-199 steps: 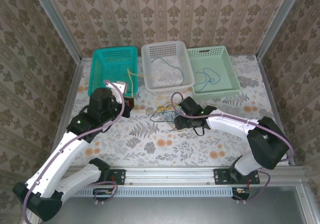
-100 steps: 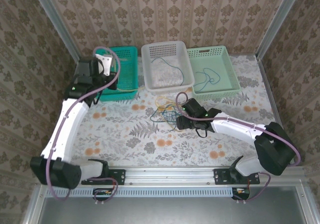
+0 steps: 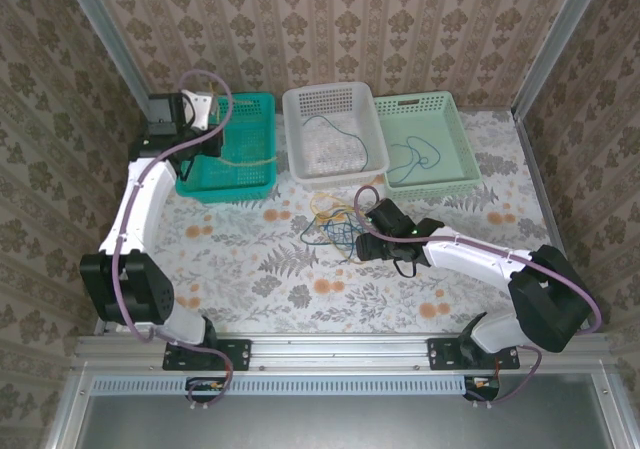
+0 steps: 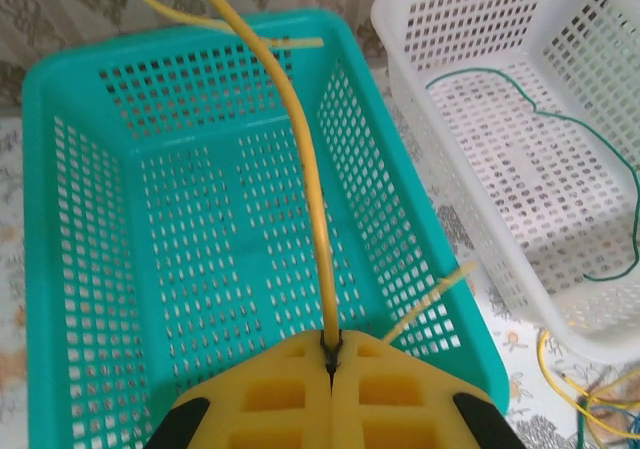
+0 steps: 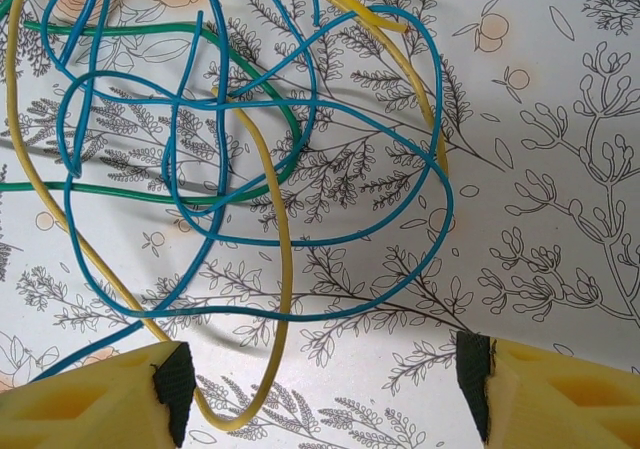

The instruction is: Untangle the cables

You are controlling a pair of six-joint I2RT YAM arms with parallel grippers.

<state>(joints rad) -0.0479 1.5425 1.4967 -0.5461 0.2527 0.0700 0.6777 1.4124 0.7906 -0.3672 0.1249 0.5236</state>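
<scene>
Above the teal basket [image 4: 190, 269], left gripper [image 4: 330, 354] is clamped shut on a yellow cable [image 4: 308, 169] hanging clear of the tangle [image 3: 330, 227], which lies on the table right of that basket. Right gripper [image 5: 325, 389], further right, stands partly open and empty. Judged step: laying the yellow strand in the teal basket; next, let go of it.

Your table [image 3: 250, 279] has a pale top printed with grey leaves and orange blossoms. Along its far edge you have three perforated baskets in a row: a teal basket [image 3: 230, 189] on the left, a white basket [image 3: 335, 176] in the middle and a pale green basket [image 3: 430, 183] on the right. The white and green ones touch. In front of the white basket, near the table's middle, lies a loose tangle of yellow, blue and dark green cables [image 3: 332, 227].
</scene>
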